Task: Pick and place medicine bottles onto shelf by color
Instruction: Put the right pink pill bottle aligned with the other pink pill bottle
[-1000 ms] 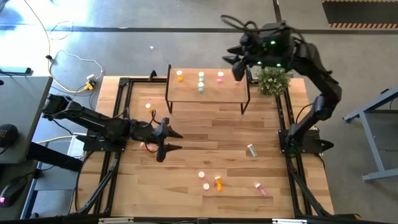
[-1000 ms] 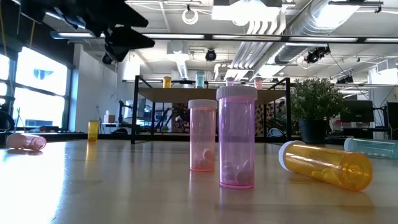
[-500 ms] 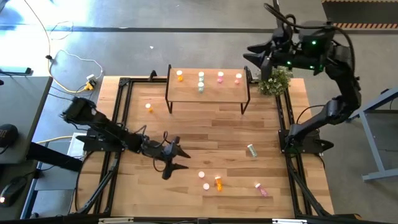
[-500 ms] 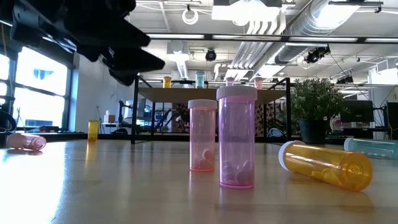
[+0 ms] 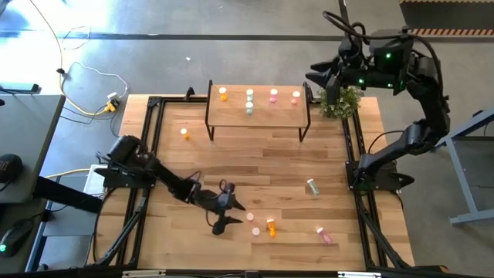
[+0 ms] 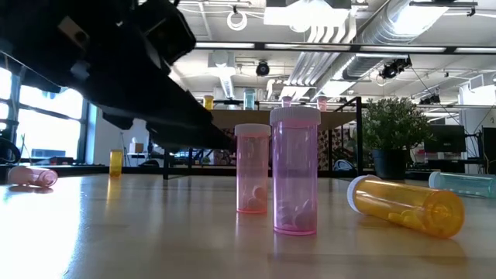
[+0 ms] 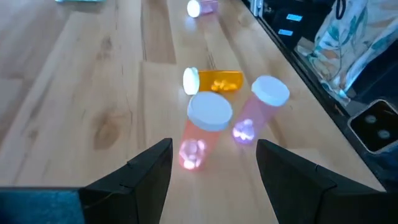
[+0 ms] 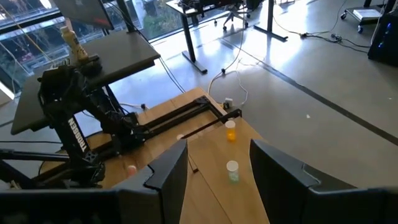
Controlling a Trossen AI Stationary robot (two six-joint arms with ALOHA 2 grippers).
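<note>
Two pink bottles [image 5: 252, 224] stand upright near the table's near edge, with an orange bottle [image 5: 271, 226] lying beside them. In the left wrist view the pink bottles [image 7: 208, 124] stand just ahead of my open left gripper [image 7: 214, 180]. That gripper [image 5: 229, 214] hovers to their left and touches nothing. The shelf [image 5: 257, 114] at the far edge carries one orange, two green and two pink bottles. My right gripper [image 5: 315, 77] is open and raised beyond the shelf's right end. A green bottle [image 5: 312, 186] and a pink bottle [image 5: 323, 234] lie on the table to the right.
An orange bottle [image 5: 184, 133] stands left of the shelf. A pink bottle [image 6: 31, 177] lies at the left in the low view. A potted plant [image 5: 340, 100] sits at the far right corner. A black frame [image 5: 150, 139] runs along the table's sides.
My left gripper has swung from the table's left middle toward the near edge and rightward, coming down close to the two upright pink bottles. My right gripper has drawn back from the shelf's right end toward the right, uncovering a second pink bottle standing there.
</note>
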